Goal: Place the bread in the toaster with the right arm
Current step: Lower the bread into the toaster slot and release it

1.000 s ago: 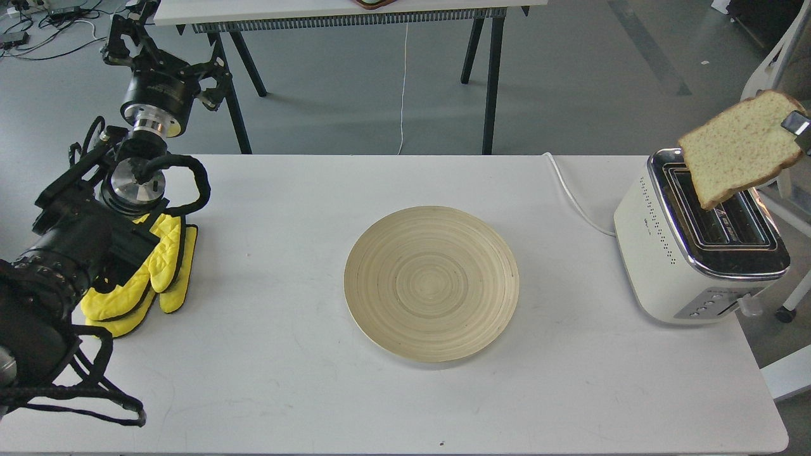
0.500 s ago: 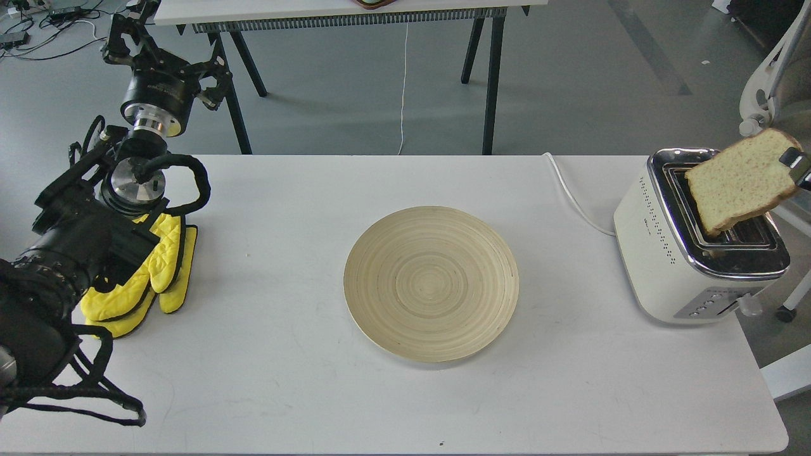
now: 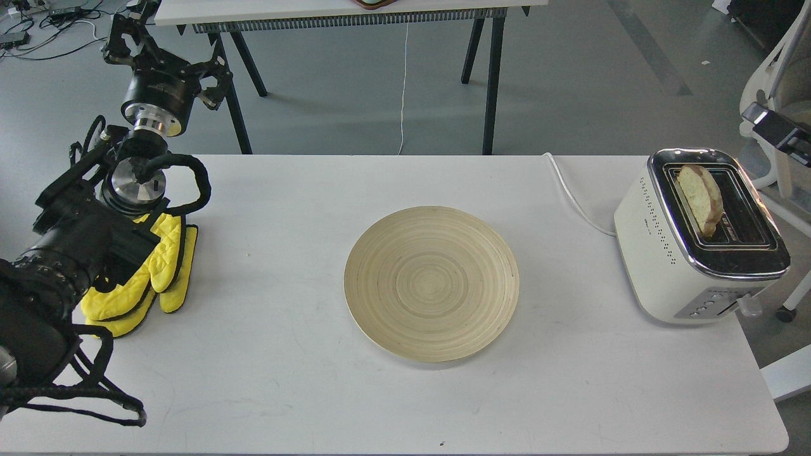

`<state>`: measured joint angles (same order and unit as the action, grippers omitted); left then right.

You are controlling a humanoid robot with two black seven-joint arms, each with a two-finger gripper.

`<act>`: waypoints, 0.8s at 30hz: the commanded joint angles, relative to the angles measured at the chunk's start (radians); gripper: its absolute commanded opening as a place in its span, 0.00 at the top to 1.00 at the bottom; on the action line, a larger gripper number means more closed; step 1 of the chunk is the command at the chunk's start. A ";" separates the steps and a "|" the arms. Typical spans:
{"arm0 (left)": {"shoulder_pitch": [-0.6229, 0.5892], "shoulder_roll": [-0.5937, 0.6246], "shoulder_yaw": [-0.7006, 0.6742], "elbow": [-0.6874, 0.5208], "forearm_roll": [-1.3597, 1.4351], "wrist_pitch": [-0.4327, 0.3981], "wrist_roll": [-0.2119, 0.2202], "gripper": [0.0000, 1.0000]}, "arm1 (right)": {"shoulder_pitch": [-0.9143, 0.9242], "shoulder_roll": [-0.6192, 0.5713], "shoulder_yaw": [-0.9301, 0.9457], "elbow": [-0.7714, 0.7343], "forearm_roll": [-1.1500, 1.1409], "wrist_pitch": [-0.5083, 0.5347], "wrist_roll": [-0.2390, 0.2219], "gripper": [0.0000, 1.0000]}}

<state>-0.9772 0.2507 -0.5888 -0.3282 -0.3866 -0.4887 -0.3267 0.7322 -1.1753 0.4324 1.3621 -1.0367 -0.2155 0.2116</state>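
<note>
The bread (image 3: 700,197) stands on edge in the left slot of the cream-white toaster (image 3: 678,253) at the table's right end, with its crusted top sticking out above the chrome top. My right gripper (image 3: 778,132) shows only as one dark finger at the right edge, above and to the right of the toaster, clear of the bread and holding nothing. My left gripper (image 3: 131,28) is raised at the far left, beyond the table's back edge; its fingers are dark and run out of the top of the view.
A round pale wooden plate (image 3: 431,283) lies in the middle of the white table (image 3: 285,392). Yellow oven mitts (image 3: 149,278) lie under my left arm. The toaster's white cord (image 3: 573,196) runs to the back edge. A white chair (image 3: 782,95) stands right of the table.
The bread has left my right gripper and dropped into the toaster's left slot. The right gripper has opened and moved down a little. The left arm has not moved.
</note>
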 commanded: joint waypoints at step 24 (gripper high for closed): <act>0.002 0.002 0.000 0.000 0.000 0.000 0.000 0.00 | 0.081 0.655 0.514 -0.644 0.854 0.441 0.052 0.00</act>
<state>-0.9756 0.2529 -0.5891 -0.3283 -0.3865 -0.4887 -0.3268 0.8056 -0.5553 0.9424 0.7648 -0.2506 0.1948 0.2731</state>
